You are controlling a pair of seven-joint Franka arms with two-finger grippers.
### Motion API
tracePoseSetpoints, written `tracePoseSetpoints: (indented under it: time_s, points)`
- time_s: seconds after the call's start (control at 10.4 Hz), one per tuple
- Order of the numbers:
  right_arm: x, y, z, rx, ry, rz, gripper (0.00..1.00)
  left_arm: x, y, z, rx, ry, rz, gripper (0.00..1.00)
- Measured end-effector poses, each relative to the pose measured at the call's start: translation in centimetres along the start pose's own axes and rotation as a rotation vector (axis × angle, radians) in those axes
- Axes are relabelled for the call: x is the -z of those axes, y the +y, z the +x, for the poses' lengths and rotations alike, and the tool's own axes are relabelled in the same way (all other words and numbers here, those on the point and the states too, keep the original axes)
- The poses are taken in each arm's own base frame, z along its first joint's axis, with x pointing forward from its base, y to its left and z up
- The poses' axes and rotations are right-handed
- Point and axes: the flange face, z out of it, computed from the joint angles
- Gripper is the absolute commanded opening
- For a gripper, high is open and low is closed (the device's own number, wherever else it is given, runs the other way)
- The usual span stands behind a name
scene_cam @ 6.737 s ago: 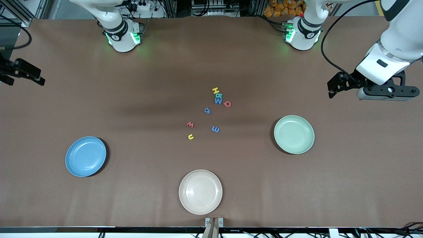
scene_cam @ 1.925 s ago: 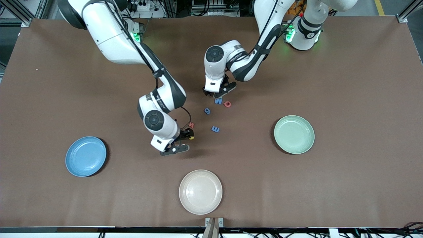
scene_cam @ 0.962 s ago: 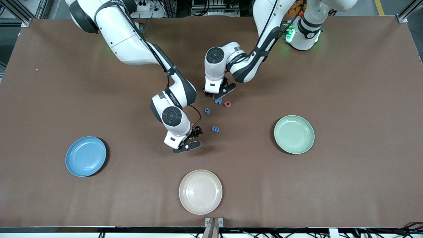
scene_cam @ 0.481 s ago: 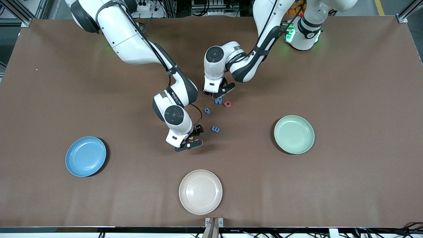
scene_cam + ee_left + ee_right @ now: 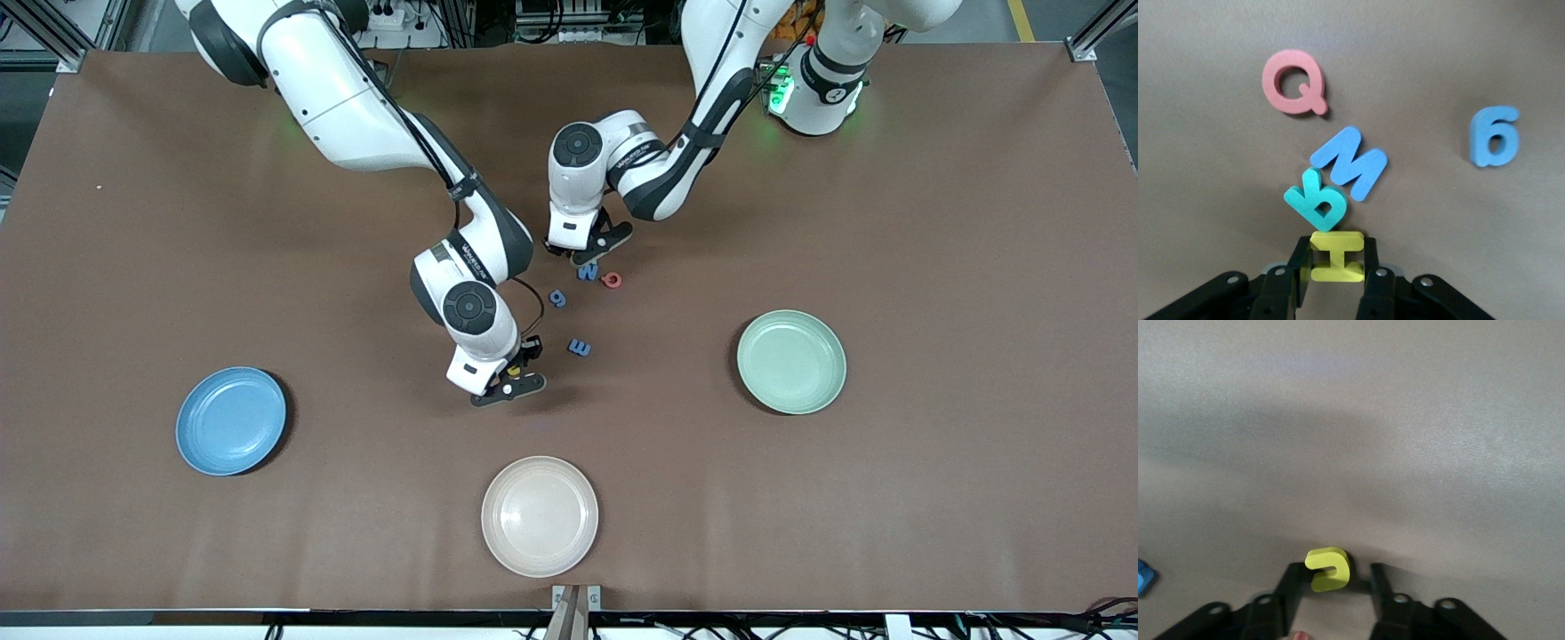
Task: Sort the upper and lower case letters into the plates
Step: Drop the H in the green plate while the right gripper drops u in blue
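1. Letters, small flat foam shapes, lie near the middle of the tabletop (image 5: 133,222), well apart from every edge; a red Q (image 5: 1294,83), a blue M (image 5: 1350,163), a teal R (image 5: 1318,202) and a blue 6-like piece (image 5: 1493,135) show in the left wrist view; the R overlaps the M's edge.
2. Left end effector (image 5: 1336,261); its fingers are closed narrowly on a yellow H (image 5: 1336,257), pressing both sides; the H touches the teal R just beside it, so a lift may nudge that neighbour.
3. Right end effector (image 5: 1330,581); a yellow u (image 5: 1329,569) sits between its fingers, nearer one finger than the other; the jaws look narrowed around it, but I cannot tell whether both fingers touch it.
4. Another blue letter (image 5: 579,348) lies beside the right end effector, toward the left arm's end of the tabletop.
5. Plates; the blue plate (image 5: 230,420) sits toward the right arm's end, the pale green plate (image 5: 790,361) toward the left arm's end, both apart from the letters; a cream plate (image 5: 539,516) lies nearest the front edge.
6. Judgement: each arm is nearest the plate at its own end; the capital H likely goes to green, the small u to blue.
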Motion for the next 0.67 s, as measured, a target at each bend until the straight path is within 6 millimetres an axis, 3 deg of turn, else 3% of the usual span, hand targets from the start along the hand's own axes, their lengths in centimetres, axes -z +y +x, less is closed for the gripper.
tracePoseSetpoints:
  time_s: [0.19,0.38,0.58,0.67]
  points:
    - [0.2,0.1,0.1,-0.003,0.003,-0.002,0.00,3.1,0.2,1.2,-0.009,0.016,0.027,0.00]
    - [0.4,0.7,0.4,-0.015,0.015,-0.005,0.00,6.8,-0.7,3.9,-0.059,0.032,0.089,0.00]
    - [2.6,3.2,1.7,-0.061,0.053,-0.009,0.00,8.7,-2.1,9.4,-0.129,0.023,0.146,0.00]
    - [4.8,5.5,2.5,-0.096,0.071,-0.007,0.00,9.1,-3.1,13.7,-0.163,0.011,0.157,0.00]
